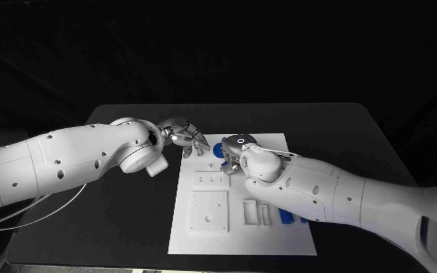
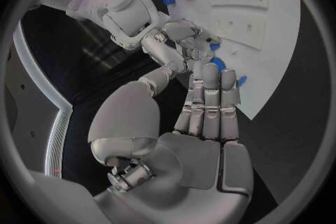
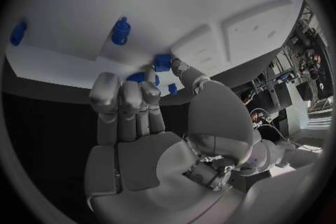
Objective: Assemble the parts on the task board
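The white task board (image 1: 241, 225) lies in the middle of the black table. At its far edge my right hand (image 1: 233, 154) pinches a small blue part (image 3: 162, 61) between thumb and fingertips, just over the board; the same part (image 1: 218, 150) shows beside the hand. My left hand (image 1: 187, 137) hovers close by at the board's far left corner, fingers partly curled, holding nothing. A blue peg (image 3: 120, 31) stands in the board near the right hand. Other blue parts (image 1: 287, 216) lie at the board's right side.
The board carries raised white blocks and slots (image 1: 209, 210) in its near half. Bare black table (image 1: 119, 222) surrounds it on both sides. Both white forearms reach over the table's sides toward the board's far edge.
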Action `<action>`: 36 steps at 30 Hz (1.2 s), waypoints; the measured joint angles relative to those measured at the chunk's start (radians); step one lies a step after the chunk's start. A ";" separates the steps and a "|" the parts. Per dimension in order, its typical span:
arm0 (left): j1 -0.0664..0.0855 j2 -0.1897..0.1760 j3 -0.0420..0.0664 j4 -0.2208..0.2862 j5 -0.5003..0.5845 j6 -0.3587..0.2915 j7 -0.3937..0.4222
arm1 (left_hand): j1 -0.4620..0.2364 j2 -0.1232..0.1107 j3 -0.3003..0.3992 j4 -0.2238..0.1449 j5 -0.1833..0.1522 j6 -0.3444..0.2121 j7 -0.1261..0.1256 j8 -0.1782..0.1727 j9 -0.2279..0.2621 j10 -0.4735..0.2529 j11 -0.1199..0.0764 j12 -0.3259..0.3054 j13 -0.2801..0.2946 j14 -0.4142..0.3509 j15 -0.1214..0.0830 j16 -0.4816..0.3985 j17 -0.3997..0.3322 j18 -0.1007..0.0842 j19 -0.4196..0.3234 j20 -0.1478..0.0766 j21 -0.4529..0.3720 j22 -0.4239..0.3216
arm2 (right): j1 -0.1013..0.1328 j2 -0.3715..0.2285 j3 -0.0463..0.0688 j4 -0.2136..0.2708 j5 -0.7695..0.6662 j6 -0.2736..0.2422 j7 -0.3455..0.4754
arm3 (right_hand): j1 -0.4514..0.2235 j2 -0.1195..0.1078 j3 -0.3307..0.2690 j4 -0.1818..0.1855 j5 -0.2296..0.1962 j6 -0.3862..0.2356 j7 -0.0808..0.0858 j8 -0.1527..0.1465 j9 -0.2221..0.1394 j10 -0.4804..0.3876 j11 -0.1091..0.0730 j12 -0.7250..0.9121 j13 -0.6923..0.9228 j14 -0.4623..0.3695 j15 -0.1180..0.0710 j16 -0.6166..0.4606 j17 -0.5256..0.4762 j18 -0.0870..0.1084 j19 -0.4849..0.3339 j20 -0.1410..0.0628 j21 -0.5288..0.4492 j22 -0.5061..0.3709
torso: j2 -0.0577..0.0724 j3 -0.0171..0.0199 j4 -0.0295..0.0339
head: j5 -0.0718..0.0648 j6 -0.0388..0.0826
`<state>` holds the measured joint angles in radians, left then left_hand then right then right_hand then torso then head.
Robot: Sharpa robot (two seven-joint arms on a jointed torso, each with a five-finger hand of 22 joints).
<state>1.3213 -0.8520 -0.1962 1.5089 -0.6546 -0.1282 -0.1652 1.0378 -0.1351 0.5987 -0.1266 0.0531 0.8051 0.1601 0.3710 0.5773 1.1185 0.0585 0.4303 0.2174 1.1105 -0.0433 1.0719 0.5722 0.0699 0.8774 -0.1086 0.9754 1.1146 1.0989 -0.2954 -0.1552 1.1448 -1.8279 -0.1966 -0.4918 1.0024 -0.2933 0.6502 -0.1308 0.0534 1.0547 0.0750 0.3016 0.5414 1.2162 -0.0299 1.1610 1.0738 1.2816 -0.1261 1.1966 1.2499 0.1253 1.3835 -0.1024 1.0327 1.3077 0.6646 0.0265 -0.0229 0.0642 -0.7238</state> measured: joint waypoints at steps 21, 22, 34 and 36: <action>0.000 -0.003 0.000 0.001 0.001 0.000 0.001 | 0.004 0.004 -0.003 -0.003 0.000 -0.002 -0.002 0.000 -0.003 0.000 0.000 -0.005 0.000 0.000 0.000 0.000 0.001 0.000 -0.002 -0.002 0.000 0.001 | -0.005 -0.042 -0.003 0.023 0.018 -0.057 0.057 | 0.058 0.007 0.142 -0.048 0.126 -0.010 0.008 -0.013 -0.011 -0.012 0.005 -0.016 0.005 -0.025 0.010 -0.032 -0.013 0.008 -0.010 0.010 -0.008 0.000 | 0.000 0.0008 -0.0007 | 0.003 0.002; 0.000 -0.003 0.000 0.001 0.001 0.000 0.001 | 0.004 0.004 -0.005 -0.005 0.000 -0.001 -0.002 0.000 -0.003 0.000 0.000 -0.005 0.000 0.000 0.000 0.000 0.001 0.000 -0.002 -0.002 0.000 0.001 | -0.005 -0.045 -0.004 0.024 0.021 -0.060 0.060 | 0.055 0.011 0.143 -0.047 0.138 -0.010 0.008 -0.013 -0.011 -0.012 0.005 -0.016 0.006 -0.025 0.010 -0.032 -0.013 0.008 -0.008 0.012 -0.008 0.000 | 0.000 0.0007 -0.0007 | 0.003 0.002; 0.000 -0.004 -0.006 -0.001 0.043 -0.008 -0.001 | 0.004 0.004 -0.005 -0.005 0.000 -0.002 -0.002 0.004 -0.005 0.000 0.000 -0.005 0.001 0.000 0.000 0.000 0.002 0.000 -0.004 0.000 0.000 0.002 | -0.008 -0.097 -0.005 0.074 0.053 -0.147 0.105 | 0.035 0.020 0.139 -0.044 0.175 -0.003 0.004 -0.018 -0.011 -0.012 0.005 -0.016 0.007 -0.014 0.008 -0.025 0.000 0.009 -0.006 0.014 -0.008 0.000 | 0.000 0.0012 -0.0019 | 0.007 0.005; 0.000 -0.004 -0.012 -0.002 0.060 -0.011 -0.001 | 0.004 0.004 -0.005 -0.005 0.000 -0.002 -0.002 0.004 -0.005 0.004 0.003 -0.005 0.002 0.000 0.000 0.000 0.003 0.000 -0.004 0.000 0.000 0.002 | -0.008 -0.106 -0.004 0.084 0.056 -0.166 0.110 | 0.035 0.020 0.139 -0.044 0.175 -0.003 0.004 -0.014 -0.010 -0.011 0.004 -0.016 0.007 -0.014 0.008 -0.018 0.002 0.010 0.000 0.015 -0.008 0.000 | 0.000 0.0012 -0.0021 | 0.008 0.006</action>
<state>1.3216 -0.8561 -0.2079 1.5073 -0.5944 -0.1393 -0.1662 1.0419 -0.1313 0.5933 -0.1321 0.0531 0.8029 0.1579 0.3748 0.5719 1.1221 0.0619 0.4256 0.2196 1.1103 -0.0432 1.0719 0.5752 0.0699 0.8737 -0.1090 0.9755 1.1163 1.0913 -0.4016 -0.1595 1.2284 -1.7719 -0.3621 -0.3816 1.0369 -0.2735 0.7896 -0.1748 0.2285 1.0522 0.0791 0.2873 0.5314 1.2051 -0.0258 1.1454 1.0806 1.2680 -0.1186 1.1788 1.2522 0.1355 1.3835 -0.0878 1.0244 1.3074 0.6643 0.0277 -0.0250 0.0722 -0.7174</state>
